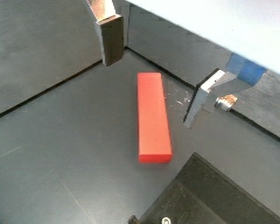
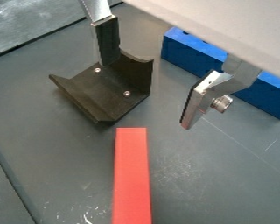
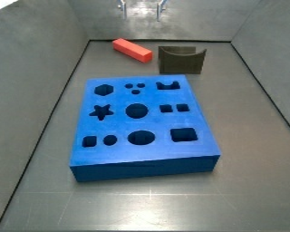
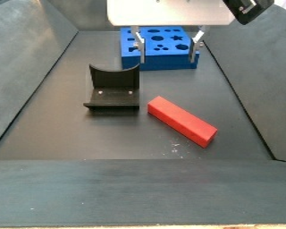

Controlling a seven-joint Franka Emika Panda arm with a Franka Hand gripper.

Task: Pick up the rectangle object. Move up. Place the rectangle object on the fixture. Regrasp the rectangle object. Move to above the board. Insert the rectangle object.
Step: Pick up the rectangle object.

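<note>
The red-orange rectangle object (image 4: 181,120) lies flat on the dark floor, also seen in a side view (image 3: 131,49) and in both wrist views (image 1: 154,118) (image 2: 132,175). The dark notched fixture (image 4: 110,89) (image 3: 181,59) (image 2: 101,92) stands beside it, apart from it. The blue board (image 3: 141,122) (image 4: 164,45) (image 2: 213,66) with dark cutouts lies flat further off. My gripper (image 4: 167,49) (image 1: 152,92) (image 2: 149,94) hangs above the floor, over the bar's end nearest the fixture. Its jaws are open and empty. It is barely visible at the frame edge in a side view (image 3: 141,7).
Grey walls (image 3: 62,82) (image 4: 247,80) enclose the work floor on the sides. Bare floor (image 4: 133,148) lies around the bar and between the fixture and the board.
</note>
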